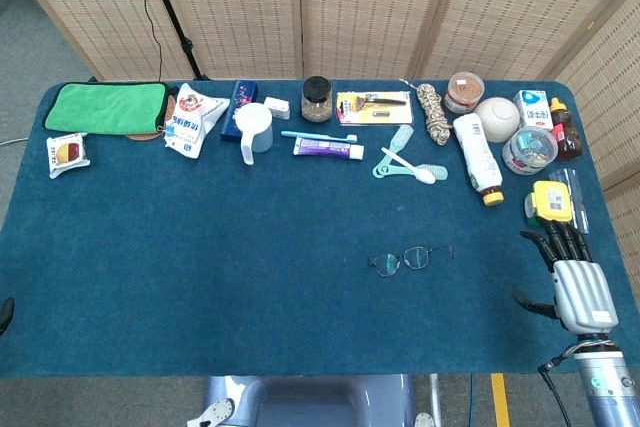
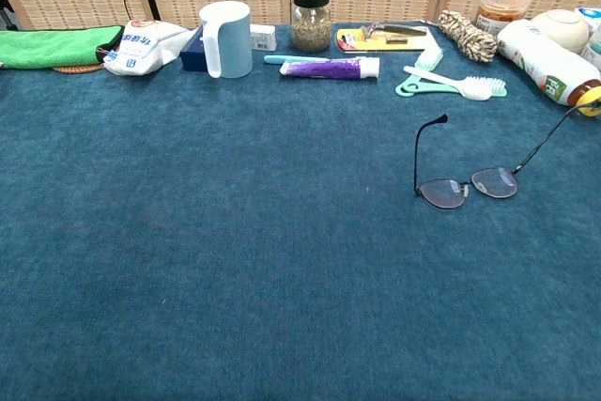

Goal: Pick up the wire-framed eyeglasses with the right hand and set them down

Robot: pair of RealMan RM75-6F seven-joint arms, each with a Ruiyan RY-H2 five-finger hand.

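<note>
The wire-framed eyeglasses (image 1: 408, 259) lie on the blue tablecloth right of the middle, with their temples unfolded; the chest view shows the eyeglasses (image 2: 467, 185) lenses toward the front edge. My right hand (image 1: 572, 272) hovers at the table's right edge, well to the right of the glasses, fingers spread and pointing away from me, holding nothing. It does not show in the chest view. At the far left edge of the head view a dark tip of my left hand (image 1: 4, 313) peeks in; its fingers are hidden.
Along the far edge sit a green cloth (image 1: 105, 105), a snack bag (image 1: 192, 117), a blue cup (image 1: 254, 128), a jar (image 1: 316, 98), toothpaste (image 1: 328, 148), a brush (image 1: 410, 165), a white bottle (image 1: 476, 155) and a yellow item (image 1: 550, 202) just beyond my right hand.
</note>
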